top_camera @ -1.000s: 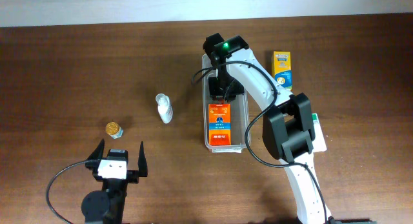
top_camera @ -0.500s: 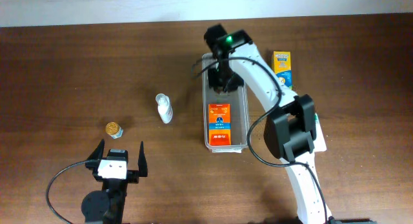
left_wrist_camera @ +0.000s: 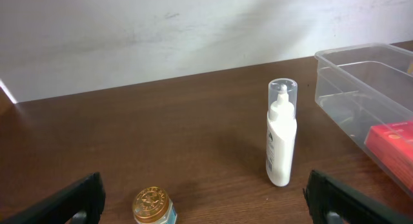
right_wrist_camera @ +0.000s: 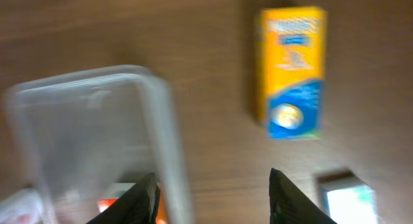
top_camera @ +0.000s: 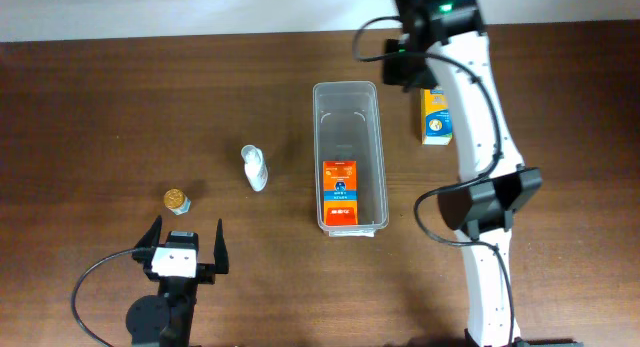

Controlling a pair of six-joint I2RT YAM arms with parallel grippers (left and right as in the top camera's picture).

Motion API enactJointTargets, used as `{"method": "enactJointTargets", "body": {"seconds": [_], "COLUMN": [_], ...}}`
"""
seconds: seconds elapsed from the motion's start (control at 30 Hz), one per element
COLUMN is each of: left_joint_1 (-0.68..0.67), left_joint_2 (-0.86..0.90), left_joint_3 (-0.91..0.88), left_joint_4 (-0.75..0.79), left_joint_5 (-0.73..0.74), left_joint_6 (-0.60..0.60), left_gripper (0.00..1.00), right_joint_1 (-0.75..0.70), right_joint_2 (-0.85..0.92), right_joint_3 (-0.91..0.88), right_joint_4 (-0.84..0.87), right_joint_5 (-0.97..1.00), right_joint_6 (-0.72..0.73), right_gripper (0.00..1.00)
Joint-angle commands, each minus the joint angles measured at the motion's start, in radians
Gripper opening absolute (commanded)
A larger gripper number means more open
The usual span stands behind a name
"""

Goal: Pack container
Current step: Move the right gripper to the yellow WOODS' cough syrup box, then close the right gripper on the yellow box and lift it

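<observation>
The clear, round-cornered container is seen whole overhead; the bottle is shown dome-capped only wrist-side. Left gripper and right gripper are parted, empty.

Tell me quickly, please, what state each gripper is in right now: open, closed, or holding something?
Left gripper: open, holding nothing.
Right gripper: open, holding nothing.

Overhead view: even, soft light, sharp, w/ faint shadows on the dark bench. Left wrist view: clear, bright pale wall behind. Right wrist view: heavy motion blur; yellow box & clear container smeared, print unreadable.
</observation>
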Motion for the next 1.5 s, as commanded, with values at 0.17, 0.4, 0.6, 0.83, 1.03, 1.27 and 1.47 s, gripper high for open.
{"method": "enactJointTargets", "body": {"seconds": [0.17, 0.4, 0.6, 0.83, 1.03, 1.27, 1.47], "left_joint_1": [0.005, 0.005, 0.005, 0.005, 0.005, 0.005, 0.005], "left_joint_2": [-0.005, -0.005, -0.005, -0.005, -0.005, -0.005, -0.005], "left_joint_3": [-0.011, -0.011, -0.011, -0.011, -0.011, -0.011, -0.011], "left_joint_4": [0.000, 0.000, 0.000, 0.000, 0.000, 0.000, 0.000], "left_joint_5": [0.004, 0.004, 0.004, 0.004, 0.004, 0.004, 0.004], "left_joint_6": [0.016, 0.016, 0.016, 0.016, 0.016, 0.016, 0.016], "left_gripper": [0.99, 0.99, 0.99, 0.99, 0.99, 0.99, 0.99], "right_joint_1": [-0.118, -0.156, -0.160, -0.163, -0.163, -0.163, -0.163], "right_joint_2": [0.004, 0.005, 0.005, 0.005, 0.005, 0.005, 0.005], "right_joint_3": [-0.003, -0.096, -0.253, -0.423, -0.525, -0.592, -0.631], "right_joint_4": [-0.009, 0.089, 0.251, 0.332, 0.420, 0.492, 0.542], "right_joint_5": [0.057, 0.057, 0.053, 0.053, 0.053, 0.053, 0.053], "right_joint_6": [-0.059, -0.130, -0.153, -0.177, -0.175, -0.176, -0.179], "right_gripper": [0.55, 0.62, 0.62, 0.62, 0.62, 0.62, 0.62]}}
